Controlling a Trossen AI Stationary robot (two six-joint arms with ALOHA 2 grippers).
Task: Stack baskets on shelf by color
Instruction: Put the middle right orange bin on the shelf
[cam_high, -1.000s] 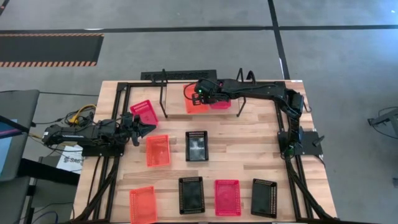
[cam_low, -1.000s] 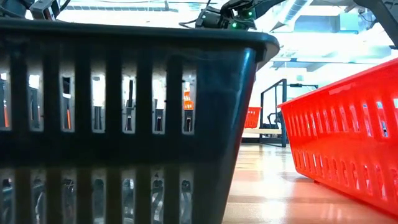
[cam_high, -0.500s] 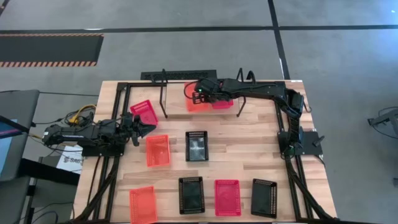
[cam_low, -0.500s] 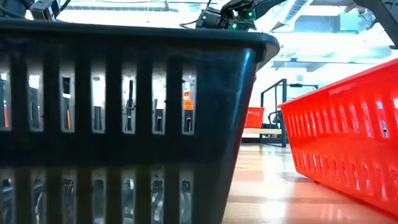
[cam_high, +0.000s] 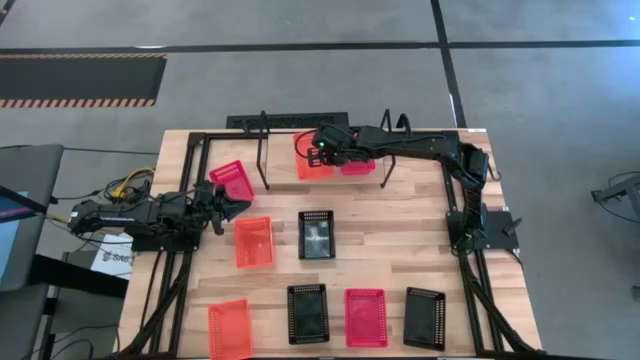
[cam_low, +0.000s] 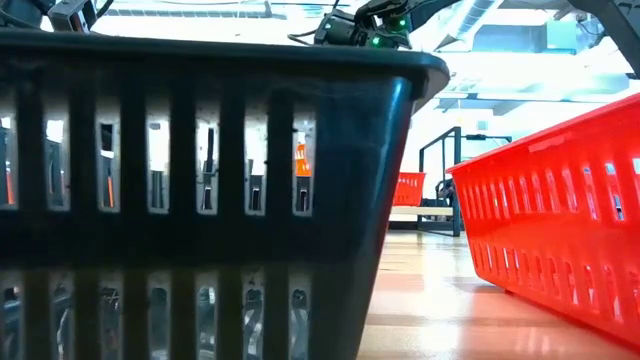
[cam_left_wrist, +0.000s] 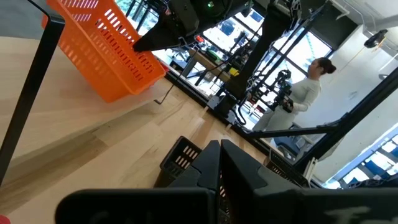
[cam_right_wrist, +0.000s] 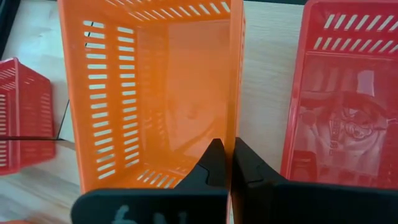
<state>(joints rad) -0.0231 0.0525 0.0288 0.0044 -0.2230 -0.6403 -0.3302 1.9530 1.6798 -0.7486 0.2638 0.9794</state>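
Note:
My right gripper (cam_high: 318, 152) reaches over the table's far middle, shut on an orange basket (cam_high: 310, 166) on the raised wooden shelf. A red-pink basket (cam_high: 356, 166) sits just right of it. Loose on the table lie a red-pink basket (cam_high: 232, 180), an orange one (cam_high: 253, 241), a black one (cam_high: 316, 234), and a near row of orange (cam_high: 229, 328), black (cam_high: 307, 313), red-pink (cam_high: 366, 317) and black (cam_high: 424, 317). My left gripper (cam_high: 238, 204) waits shut at the table's left, touching nothing. My right gripper pinches the orange basket's long side wall (cam_right_wrist: 235, 124), the one facing the red-pink basket, near one end. One finger (cam_right_wrist: 214, 163) is inside the basket and one (cam_right_wrist: 247, 167) outside. The fingers slant down from the far right. The basket (cam_left_wrist: 106, 50) rests on the shelf.
The shelf's uprights (cam_high: 388, 165) stand close beside the held basket. A black rail frame (cam_high: 180, 250) runs round the table. In the low view a black basket (cam_low: 200, 180) and a red-pink one (cam_low: 560, 210) fill the foreground. A person (cam_left_wrist: 308, 87) stands in the room beyond.

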